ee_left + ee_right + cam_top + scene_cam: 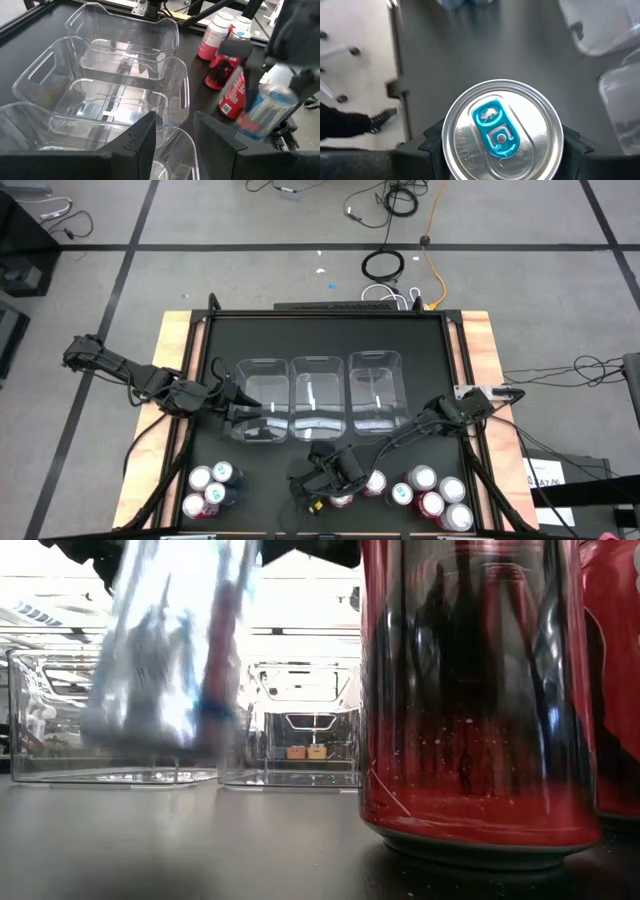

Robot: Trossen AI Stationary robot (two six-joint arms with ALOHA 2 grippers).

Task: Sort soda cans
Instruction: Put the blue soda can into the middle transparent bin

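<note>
Gleaming round silver-topped can (502, 132) — right gripper (501, 150) clasps it.

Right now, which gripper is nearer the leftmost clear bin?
Left. The left gripper sits at the leftmost clear bin's left edge; the right gripper is below the bins, jaws around a blue-tabbed can.

From my remote station, even overhead light washes the pale floor around the matte black table (330, 330), which swallows most shadow. White glare streaks the three clear rectangular plastic bins (318, 395). At table level, I see bright backlight from the room blowing out the background; a blue-and-silver soda can (165, 650) smears into motion blur, while the close red soda can (470, 690) mirrors dark shapes. In the left wrist view, the same blue can (265, 110) blurs. The right wrist view holds a silver can top with blue tab (502, 132) sharp, surroundings soft.
</note>
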